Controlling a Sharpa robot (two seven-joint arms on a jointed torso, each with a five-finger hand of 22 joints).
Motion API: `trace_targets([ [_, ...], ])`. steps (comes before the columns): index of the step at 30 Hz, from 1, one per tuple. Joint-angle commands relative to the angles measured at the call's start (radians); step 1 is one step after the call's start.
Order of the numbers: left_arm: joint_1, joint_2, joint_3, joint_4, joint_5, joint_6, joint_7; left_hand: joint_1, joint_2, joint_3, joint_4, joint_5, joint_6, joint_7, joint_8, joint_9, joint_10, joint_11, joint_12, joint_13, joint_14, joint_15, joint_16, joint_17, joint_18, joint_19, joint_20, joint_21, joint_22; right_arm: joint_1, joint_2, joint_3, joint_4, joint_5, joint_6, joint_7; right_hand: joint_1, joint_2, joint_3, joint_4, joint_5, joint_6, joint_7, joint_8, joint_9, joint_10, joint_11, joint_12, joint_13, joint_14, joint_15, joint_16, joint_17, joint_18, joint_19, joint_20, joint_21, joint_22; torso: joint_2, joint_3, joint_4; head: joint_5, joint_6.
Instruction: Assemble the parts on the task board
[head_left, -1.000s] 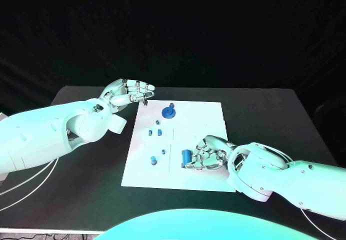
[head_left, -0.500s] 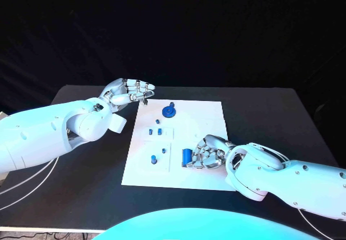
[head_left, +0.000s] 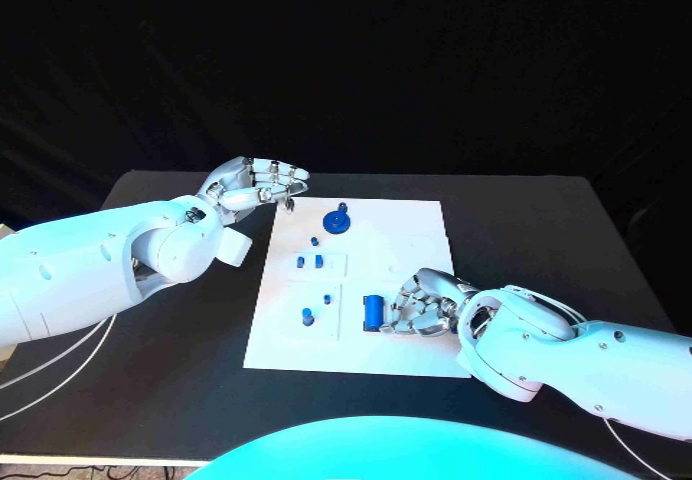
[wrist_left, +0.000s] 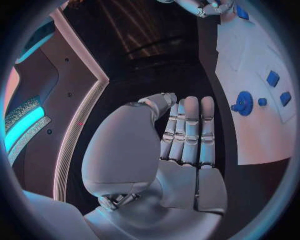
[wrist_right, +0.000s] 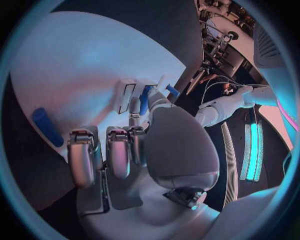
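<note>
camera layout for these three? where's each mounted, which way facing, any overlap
Head view: on the head, looking down at the task board; both arms, left hand, right hand.
Left wrist view: behind the left hand, facing the board's blue gear.
Right wrist view: behind the right hand, over the board.
Shared: the board.

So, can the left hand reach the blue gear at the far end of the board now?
Probably yes: the left hand hovers beside the board's far corner, holding nothing, with nothing between it and the blue gear.

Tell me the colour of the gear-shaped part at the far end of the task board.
Blue gear, clearest in the head view.
</note>
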Motion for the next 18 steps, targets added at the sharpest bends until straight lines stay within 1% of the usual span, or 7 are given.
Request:
trace_targets([
  [1, 0.000, 0.000, 0.001, 0.002, 0.007, 0.015, 0.003, -0.001, 0.008, 0.005, -0.006, 0.003, 0.004, 0.001, 0.003, -0.001, -0.005, -0.001, 0.004, -0.001, -0.006, 0.003, -0.005, -0.002, 0.013, -0.007, -0.003, 0.006, 0.002, -0.001, -0.017, 0.000, 0.013, 0.018, 0.012, 0.061, 0.003, -0.017, -0.010, 0.004, -0.015, 0.004, 0.004, -0.005, -0.002, 0.076, 0.000, -0.008, 0.230, 0.097, -0.005, 0.001, 0.240, -0.014, 0.103, -0.004, 0.004, 0.263, 0.000, -0.0001, -0.0007, 0.001, 0.001],
  [2, 0.000, 0.000, 0.001, 0.002, 0.007, 0.015, 0.003, -0.001, 0.008, 0.005, -0.006, 0.003, 0.004, 0.001, 0.003, -0.001, -0.005, -0.001, 0.004, -0.001, -0.006, 0.003, -0.005, -0.002, 0.013, -0.007, -0.003, 0.006, 0.002, -0.001, -0.024, 0.000, 0.018, 0.025, 0.006, 0.074, -0.008, -0.022, -0.022, 0.005, -0.036, 0.000, 0.007, -0.006, -0.003, 0.072, 0.003, -0.018, 0.225, 0.097, -0.002, 0.000, 0.238, -0.014, 0.103, -0.002, 0.004, 0.263, 0.000, -0.0001, -0.0011, 0.001, 0.001],
  [5, 0.000, -0.001, 0.001, 0.001, 0.007, 0.014, 0.003, -0.001, 0.008, 0.005, -0.006, 0.003, 0.004, 0.001, 0.003, -0.001, -0.005, -0.001, 0.004, -0.001, -0.006, 0.003, -0.005, -0.002, 0.013, -0.007, -0.003, 0.006, 0.002, -0.001, -0.052, 0.001, 0.035, 0.056, -0.030, 0.132, -0.014, -0.025, -0.033, 0.005, -0.056, -0.012, 0.013, -0.009, -0.004, 0.063, 0.008, -0.041, 0.216, 0.096, 0.002, -0.002, 0.234, -0.014, 0.103, 0.001, 0.004, 0.263, -0.001, 0.0000, -0.0012, 0.001, 0.001],
  [9, 0.000, 0.000, 0.001, 0.001, 0.007, 0.013, 0.003, 0.001, 0.008, 0.006, -0.008, 0.003, 0.005, 0.000, 0.003, -0.001, -0.005, -0.001, 0.004, -0.001, -0.006, 0.003, -0.005, -0.002, 0.013, -0.008, -0.004, 0.007, 0.003, -0.001, -0.093, 0.002, 0.057, 0.105, -0.096, 0.224, -0.003, -0.020, -0.039, 0.004, -0.060, -0.050, 0.028, -0.026, -0.010, 0.047, 0.021, -0.076, 0.201, 0.096, 0.012, -0.003, 0.232, -0.014, 0.103, 0.008, 0.004, 0.263, 0.000, 0.0001, -0.0016, -0.002, 0.004],
  [11, 0.000, 0.000, 0.001, 0.001, 0.007, 0.012, 0.003, 0.001, 0.008, 0.006, -0.008, 0.003, 0.005, 0.000, 0.003, -0.001, -0.005, -0.001, 0.004, -0.001, -0.006, 0.003, -0.005, -0.002, 0.013, -0.008, -0.004, 0.007, 0.003, 0.000, -0.123, 0.004, 0.070, 0.119, -0.124, 0.258, 0.014, -0.010, -0.036, 0.003, -0.059, -0.070, 0.036, -0.037, -0.014, 0.045, 0.028, -0.078, 0.200, 0.097, 0.019, -0.001, 0.238, -0.014, 0.103, 0.015, 0.004, 0.263, -0.001, 0.0000, -0.0017, -0.003, 0.005],
  [15, 0.000, 0.000, 0.001, 0.003, 0.007, 0.010, 0.003, 0.001, 0.008, 0.006, -0.008, 0.003, 0.005, 0.000, 0.003, -0.001, -0.005, -0.001, 0.004, -0.001, -0.006, 0.003, -0.005, -0.002, 0.013, -0.008, -0.004, 0.007, 0.003, 0.001, -0.174, 0.005, 0.080, 0.114, -0.144, 0.274, 0.040, 0.005, -0.023, 0.002, -0.037, -0.083, 0.044, -0.052, -0.022, 0.046, 0.035, -0.074, 0.202, 0.097, 0.025, 0.000, 0.240, -0.014, 0.103, 0.021, 0.004, 0.263, -0.001, -0.0008, -0.0016, -0.010, 0.008],
  [18, 0.000, 0.002, 0.001, 0.006, 0.007, 0.009, 0.005, 0.001, 0.008, 0.006, -0.008, 0.003, 0.005, 0.000, 0.003, -0.001, -0.005, -0.001, 0.004, -0.001, -0.006, 0.003, -0.005, -0.002, 0.013, -0.008, -0.004, 0.007, 0.003, 0.001, -0.220, 0.006, 0.077, 0.065, -0.147, 0.254, 0.057, 0.021, -0.008, 0.001, -0.023, -0.082, 0.045, -0.063, -0.029, 0.047, 0.036, -0.071, 0.203, 0.098, 0.026, 0.003, 0.245, -0.014, 0.103, 0.023, 0.004, 0.263, -0.001, -0.0009, -0.0020, -0.020, 0.010],
])
